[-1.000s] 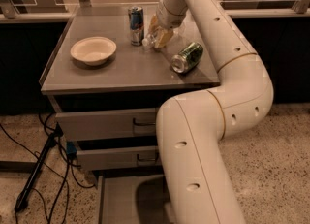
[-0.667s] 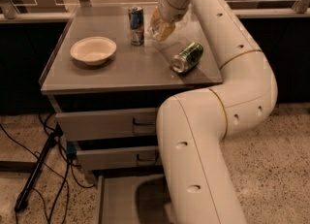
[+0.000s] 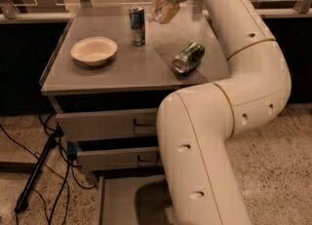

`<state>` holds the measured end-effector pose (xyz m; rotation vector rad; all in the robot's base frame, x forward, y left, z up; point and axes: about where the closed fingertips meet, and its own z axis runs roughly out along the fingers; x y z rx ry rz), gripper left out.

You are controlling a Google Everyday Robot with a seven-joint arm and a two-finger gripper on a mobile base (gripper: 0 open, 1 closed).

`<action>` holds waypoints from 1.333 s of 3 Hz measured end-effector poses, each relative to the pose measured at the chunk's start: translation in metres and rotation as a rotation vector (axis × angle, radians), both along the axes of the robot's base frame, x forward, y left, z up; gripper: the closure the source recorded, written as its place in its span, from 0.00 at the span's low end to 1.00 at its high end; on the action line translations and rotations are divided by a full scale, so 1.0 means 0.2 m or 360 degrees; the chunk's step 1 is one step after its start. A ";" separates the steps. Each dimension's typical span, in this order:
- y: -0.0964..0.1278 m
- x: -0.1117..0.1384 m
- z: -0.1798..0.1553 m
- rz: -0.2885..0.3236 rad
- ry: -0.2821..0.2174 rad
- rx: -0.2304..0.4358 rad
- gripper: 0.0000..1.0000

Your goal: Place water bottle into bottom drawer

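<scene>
Hovering above the cabinet top [image 3: 117,73], tool [image 3: 165,6] clamped on the water bottle [image 3: 154,11], bottom drawer [image 3: 119,202] open well below.

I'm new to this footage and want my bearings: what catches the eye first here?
The big white arm fills the right side, its gripper holding the water bottle above the tabletop's far end. A tipped green can lies mid-table, and the bottom drawer stands open at the floor.
</scene>
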<state>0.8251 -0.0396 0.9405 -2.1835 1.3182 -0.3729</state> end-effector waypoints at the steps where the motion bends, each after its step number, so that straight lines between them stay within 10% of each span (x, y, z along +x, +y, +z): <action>1: -0.01 0.00 0.01 -0.0001 -0.0003 0.0001 1.00; 4: -0.20 -0.30 0.30 -0.0002 0.0045 0.0135 1.00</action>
